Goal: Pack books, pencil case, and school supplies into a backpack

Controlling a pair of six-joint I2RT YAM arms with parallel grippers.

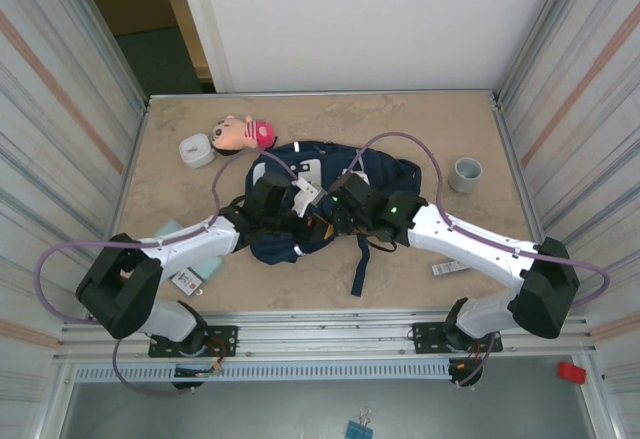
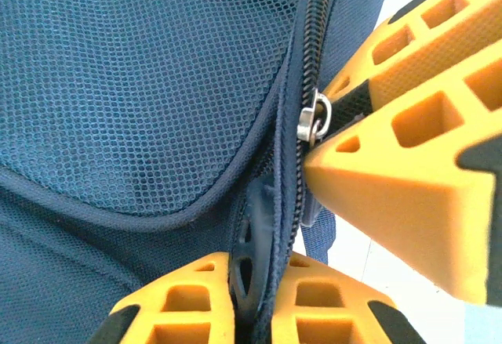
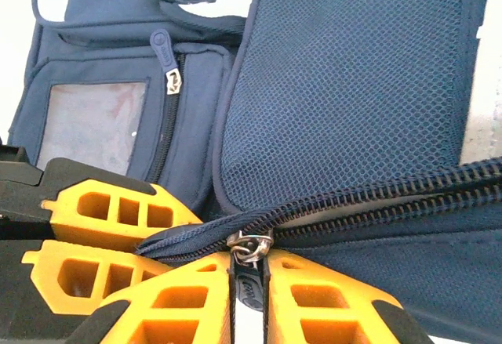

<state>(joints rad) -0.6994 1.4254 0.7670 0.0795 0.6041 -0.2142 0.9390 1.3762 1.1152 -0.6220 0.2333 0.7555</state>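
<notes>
The navy backpack [image 1: 385,174] lies flat mid-table, and both arms reach onto it. My left gripper [image 2: 263,262] is shut on the bag's zip edge, with a dark tab and the zip tape pinched between its orange fingers. My right gripper [image 3: 249,262] is closing on the dark pull tab hanging from the metal zip slider [image 3: 251,244]. Right of the slider the zip teeth [image 3: 392,195] stand slightly apart. School supplies lie on the table: a teal pad [image 1: 207,265], a black-and-white pack [image 1: 187,281] and a slim bar [image 1: 450,268]. A pink doll-faced pouch [image 1: 241,134], likely the pencil case, lies at the back. The books are out of view.
A white rounded box [image 1: 196,149] sits at the back left and a grey cup [image 1: 466,174] at the right. A dark strap [image 1: 360,271] trails from the bag toward the near edge. Ribbed walls close in both sides.
</notes>
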